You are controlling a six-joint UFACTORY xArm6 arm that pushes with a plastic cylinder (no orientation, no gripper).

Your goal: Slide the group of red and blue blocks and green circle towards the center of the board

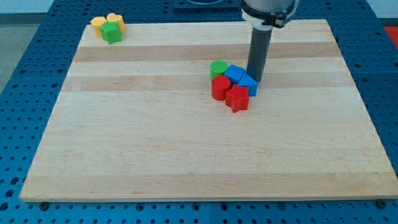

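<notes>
Wooden board (186,155): my tip (257,81) touches the blue blocks (240,79); yellow and green blocks (109,27) far off.

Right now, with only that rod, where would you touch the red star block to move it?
I cannot grip, only push. My tip sits at the view's right of the blue blocks. For the red star, I'd press its right-hand side, probably between two points, pushing toward the view's left.

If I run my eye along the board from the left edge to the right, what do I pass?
Yellow blocks with a green star at the top left corner, then the green circle, red cylinder, red star, blue blocks, and my tip.
</notes>
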